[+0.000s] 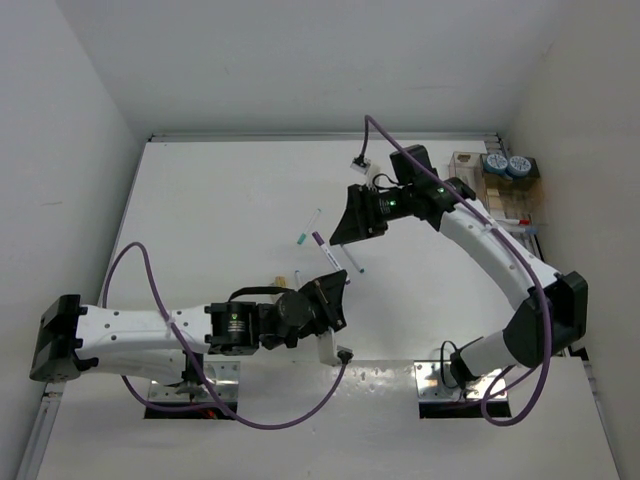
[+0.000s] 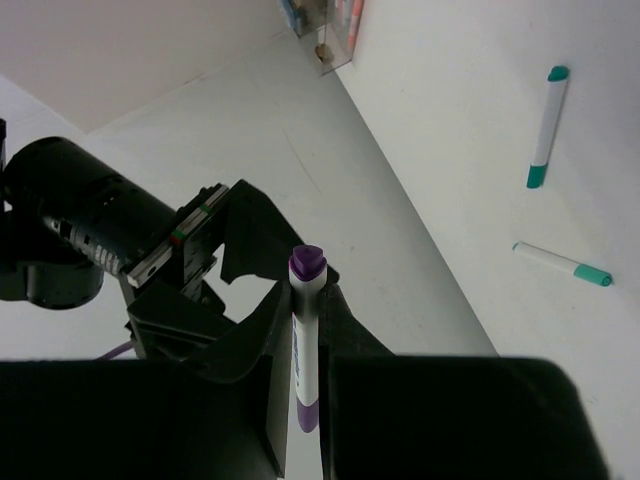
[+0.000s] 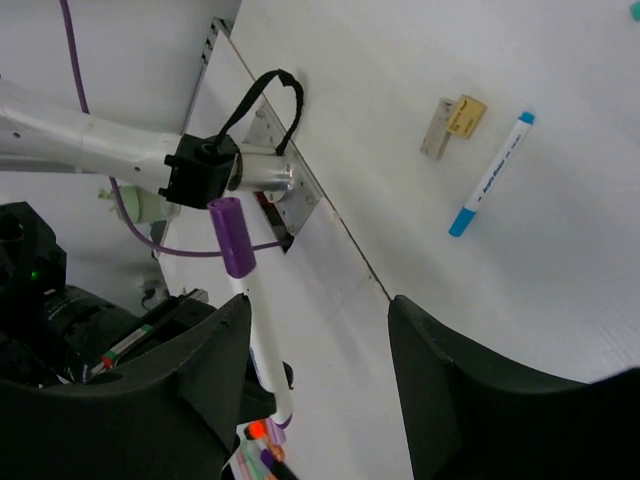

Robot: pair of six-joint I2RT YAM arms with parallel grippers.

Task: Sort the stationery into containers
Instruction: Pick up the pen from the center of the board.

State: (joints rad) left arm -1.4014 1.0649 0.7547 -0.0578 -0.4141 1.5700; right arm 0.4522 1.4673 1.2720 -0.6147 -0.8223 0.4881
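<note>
My left gripper (image 1: pixel 333 287) (image 2: pixel 307 297) is shut on a white pen with a purple cap (image 2: pixel 304 345), held off the table with the cap pointing away. The pen's capped end (image 1: pixel 320 240) reaches up to my right gripper (image 1: pixel 347 226) (image 3: pixel 318 305), which is open and empty. In the right wrist view the pen (image 3: pixel 250 310) stands close beside the left finger (image 3: pixel 205 375). Two teal-capped pens (image 2: pixel 546 125) (image 2: pixel 563 265) and a blue-capped pen (image 3: pixel 490 175) lie on the table. Tan and white blocks (image 3: pixel 455 122) lie near it. The joined containers (image 1: pixel 500 190) stand at the far right, with two blue-grey rolls (image 1: pixel 506 165).
White walls close off the table on the left, back and right. Metal base plates (image 1: pixel 445 385) sit at the near edge. Purple cables (image 1: pixel 150 290) loop round both arms. The containers also show far off in the left wrist view (image 2: pixel 325 25).
</note>
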